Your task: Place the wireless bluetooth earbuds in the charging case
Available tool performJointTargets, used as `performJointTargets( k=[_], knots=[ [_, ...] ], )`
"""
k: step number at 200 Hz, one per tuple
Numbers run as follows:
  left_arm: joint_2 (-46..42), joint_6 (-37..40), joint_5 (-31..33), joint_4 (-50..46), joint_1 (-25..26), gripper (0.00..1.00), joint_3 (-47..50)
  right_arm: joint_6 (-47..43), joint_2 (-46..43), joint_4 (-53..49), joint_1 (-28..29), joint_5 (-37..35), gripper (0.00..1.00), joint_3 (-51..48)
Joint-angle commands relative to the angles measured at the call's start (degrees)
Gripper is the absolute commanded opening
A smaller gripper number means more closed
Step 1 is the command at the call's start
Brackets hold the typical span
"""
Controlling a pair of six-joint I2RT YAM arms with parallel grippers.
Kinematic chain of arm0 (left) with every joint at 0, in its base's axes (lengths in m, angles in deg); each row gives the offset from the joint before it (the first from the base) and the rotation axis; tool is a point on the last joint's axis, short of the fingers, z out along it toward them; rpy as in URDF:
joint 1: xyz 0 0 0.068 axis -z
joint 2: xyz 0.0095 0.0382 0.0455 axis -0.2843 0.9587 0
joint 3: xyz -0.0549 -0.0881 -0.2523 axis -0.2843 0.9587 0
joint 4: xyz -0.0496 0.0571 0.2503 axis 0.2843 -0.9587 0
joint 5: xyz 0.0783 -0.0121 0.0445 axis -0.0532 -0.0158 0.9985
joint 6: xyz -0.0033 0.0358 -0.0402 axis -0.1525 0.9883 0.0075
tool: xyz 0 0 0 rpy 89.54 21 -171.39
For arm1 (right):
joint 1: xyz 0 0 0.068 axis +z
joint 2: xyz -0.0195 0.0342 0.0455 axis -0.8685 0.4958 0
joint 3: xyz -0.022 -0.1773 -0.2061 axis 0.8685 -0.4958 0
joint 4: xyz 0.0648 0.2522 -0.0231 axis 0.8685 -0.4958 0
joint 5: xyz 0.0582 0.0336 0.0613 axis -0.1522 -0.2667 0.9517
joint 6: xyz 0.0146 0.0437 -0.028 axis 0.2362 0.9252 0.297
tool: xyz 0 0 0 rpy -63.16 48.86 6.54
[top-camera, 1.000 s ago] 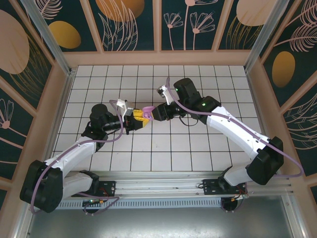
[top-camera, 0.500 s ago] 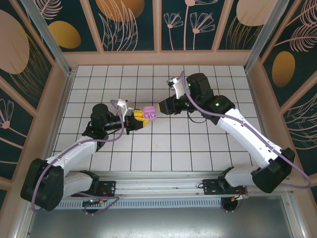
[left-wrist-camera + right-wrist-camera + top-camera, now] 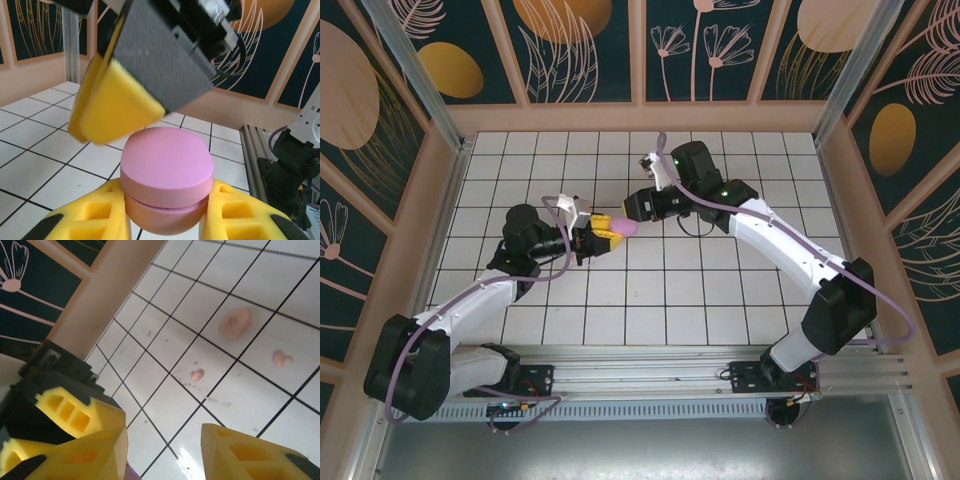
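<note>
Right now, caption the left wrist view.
Left fingers grip a closed pink charging case, right finger overhead.

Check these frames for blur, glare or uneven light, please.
Top view: evenly lit, sharp, no glare. Left wrist view: the case is crisp, the yellow pad above it blurred, probably too near the lens. Right wrist view: a bright sheen on the tile between the fingers; the buds look soft.

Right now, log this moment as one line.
left pincer shut on charging case | right pincer open near it | pink earbuds on tiles
</note>
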Motion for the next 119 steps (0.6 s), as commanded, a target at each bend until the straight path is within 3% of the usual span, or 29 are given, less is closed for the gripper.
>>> performJointTargets(
  k=[1,31,72,119],
  knots=[
    [1.0,-2.1,-0.3,4.8,0.1,0.00,-1.7,0.6,-2.6,2.1,0.2,4.3,0.43,-0.8],
    [2.8,-5.0,-0.6,9.4,0.1,0.00,-1.6,4.1,-7.5,5.2,-1.3,4.6,0.44,-8.3],
    [3.7,-4.8,0.0,10.7,0.1,0.00,-1.8,17.6,-14.6,17.6,-4.7,5.4,0.54,-16.4],
    [4.9,-4.7,-0.3,11.7,0.1,0.00,-2.8,28.4,-12.6,27.1,-4.8,9.3,0.56,-18.4]
  ],
)
